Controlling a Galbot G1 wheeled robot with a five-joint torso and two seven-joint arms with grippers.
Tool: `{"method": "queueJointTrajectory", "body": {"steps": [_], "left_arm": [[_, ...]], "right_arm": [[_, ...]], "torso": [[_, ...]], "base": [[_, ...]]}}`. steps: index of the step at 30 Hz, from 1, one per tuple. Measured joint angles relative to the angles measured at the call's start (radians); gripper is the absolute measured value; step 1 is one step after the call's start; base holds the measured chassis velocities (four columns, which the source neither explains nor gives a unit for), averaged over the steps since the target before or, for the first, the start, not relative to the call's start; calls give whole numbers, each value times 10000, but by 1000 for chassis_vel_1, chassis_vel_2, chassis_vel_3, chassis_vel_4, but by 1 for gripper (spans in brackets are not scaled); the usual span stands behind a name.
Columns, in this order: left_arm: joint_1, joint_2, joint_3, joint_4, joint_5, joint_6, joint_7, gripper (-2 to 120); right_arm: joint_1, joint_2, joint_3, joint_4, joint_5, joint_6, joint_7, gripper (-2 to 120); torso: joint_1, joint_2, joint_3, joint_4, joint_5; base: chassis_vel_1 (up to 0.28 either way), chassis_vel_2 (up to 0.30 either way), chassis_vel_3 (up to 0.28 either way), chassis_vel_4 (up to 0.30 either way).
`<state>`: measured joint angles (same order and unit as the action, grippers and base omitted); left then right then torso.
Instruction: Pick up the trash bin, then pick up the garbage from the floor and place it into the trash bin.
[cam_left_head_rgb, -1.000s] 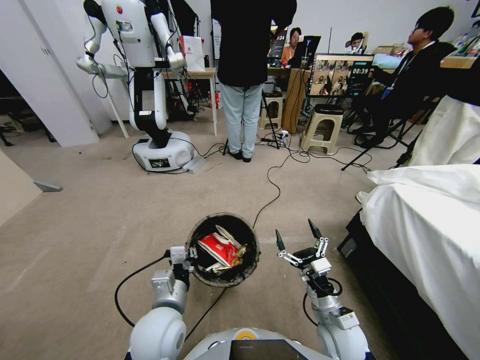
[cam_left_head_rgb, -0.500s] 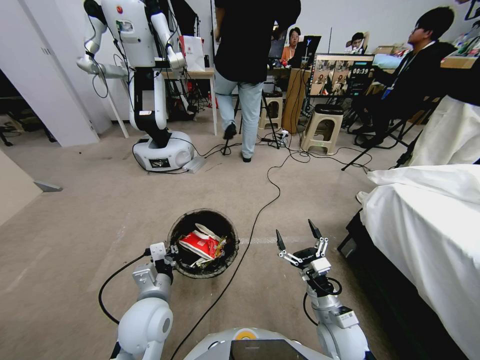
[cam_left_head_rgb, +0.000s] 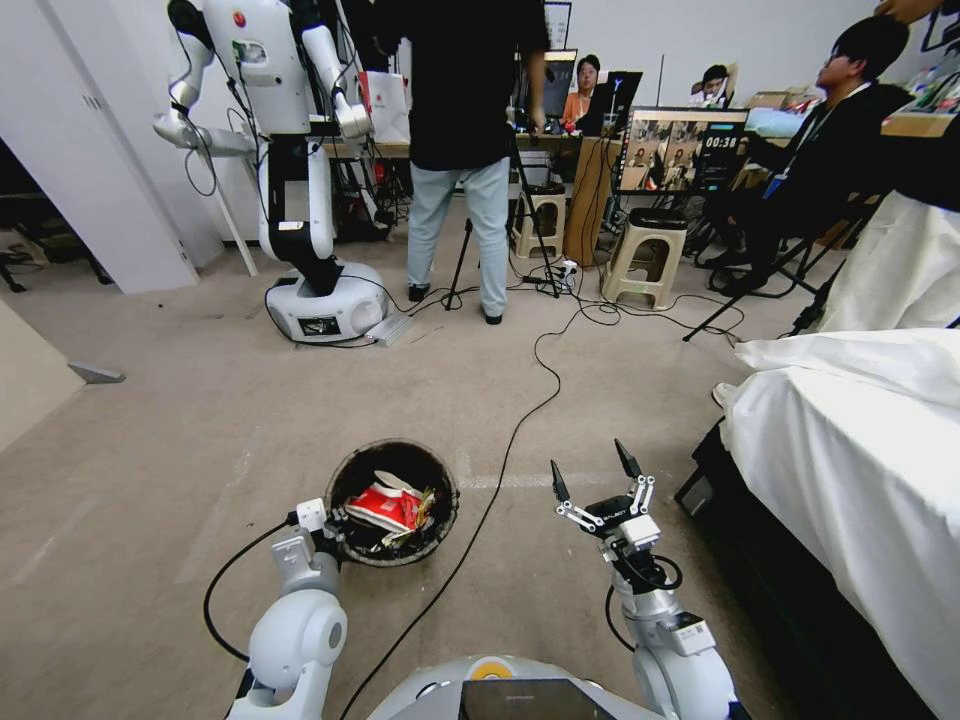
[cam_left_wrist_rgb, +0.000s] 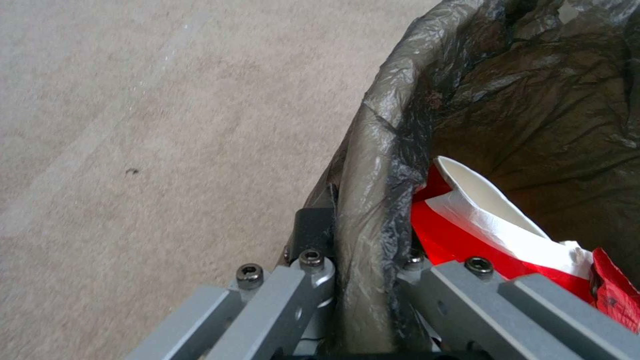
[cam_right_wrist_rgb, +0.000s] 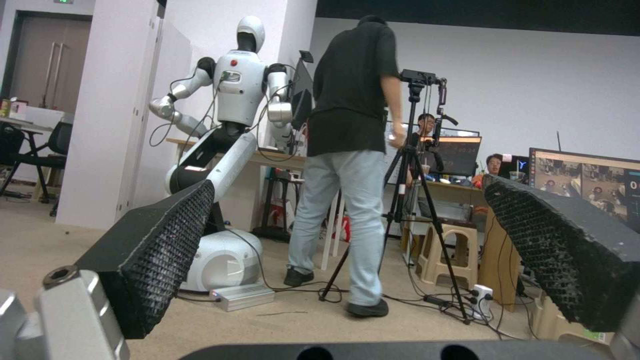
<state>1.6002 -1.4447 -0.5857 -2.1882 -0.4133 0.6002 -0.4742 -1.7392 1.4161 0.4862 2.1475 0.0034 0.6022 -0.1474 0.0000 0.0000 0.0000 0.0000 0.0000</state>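
Note:
The trash bin (cam_left_head_rgb: 347, 478) is a small round bin with a dark liner folded over its rim, low in front of me, left of centre. My left gripper (cam_left_head_rgb: 335, 524) is shut on its near rim (cam_left_wrist_rgb: 377, 165), one finger outside the wall and one inside. Garbage lies inside: a crumpled red-and-white wrapper (cam_left_head_rgb: 386, 507) (cam_left_wrist_rgb: 467, 235) on top of other scraps. My right gripper (cam_left_head_rgb: 590, 462) is held up to the right of the bin, apart from it and open, with nothing between its black pads (cam_right_wrist_rgb: 163, 250).
A black cable (cam_left_head_rgb: 520, 420) runs across the carpet just right of the bin. A bed with white sheets (cam_left_head_rgb: 860, 450) borders the right side. Farther off stand another robot (cam_left_head_rgb: 300, 200), a standing person by a tripod, stools (cam_left_head_rgb: 645, 255) and desks.
My left arm has carried the bin to the left and lowered it. The standing person stepped left. The right gripper has not moved.

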Motion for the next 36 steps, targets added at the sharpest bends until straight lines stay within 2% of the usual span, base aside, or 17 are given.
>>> {"method": "queueJointTrajectory", "body": {"steps": [17,23,26,27,29,31,34,35,36], "left_arm": [[-57,2,-169,355,-249,136,-155,2],[-99,-17,-109,356,-267,119,-141,23],[-106,-17,-106,359,-278,115,-134,25],[-111,-14,-105,363,-285,109,-124,32],[-114,-13,-104,363,-292,104,-121,35],[-125,-12,-105,363,-299,86,-115,46],[-129,-12,-105,363,-300,51,-106,53],[-126,-12,-99,349,-300,26,-93,61],[-121,-12,-91,333,-300,12,-87,62]], "right_arm": [[-25,27,-14,-73,-19,35,-11,100],[-34,44,-22,-121,-19,67,-44,100],[-41,46,-31,-126,-20,69,-49,100],[-39,47,-34,-127,-20,69,-59,100],[-29,48,-34,-130,-19,69,-67,100],[-14,50,-30,-146,-20,69,-84,100],[-11,58,-29,-165,-20,81,-99,100],[-28,67,-29,-186,-22,105,-129,100],[-41,73,-36,-196,-26,119,-143,100]], "torso": [[0,0,-1,1,1],[0,0,0,-2,-2],[0,0,0,-2,-2],[0,0,0,-2,-2],[0,0,0,-2,-2],[0,0,0,-1,-1],[0,0,0,-1,0],[0,0,0,0,-1],[0,0,0,0,-1]], "base": [[0,0,0,0],[0,0,0,0],[0,0,0,0],[0,0,0,0],[0,0,0,0],[0,0,0,0],[0,0,0,0],[0,0,0,0],[0,0,0,0]]}}
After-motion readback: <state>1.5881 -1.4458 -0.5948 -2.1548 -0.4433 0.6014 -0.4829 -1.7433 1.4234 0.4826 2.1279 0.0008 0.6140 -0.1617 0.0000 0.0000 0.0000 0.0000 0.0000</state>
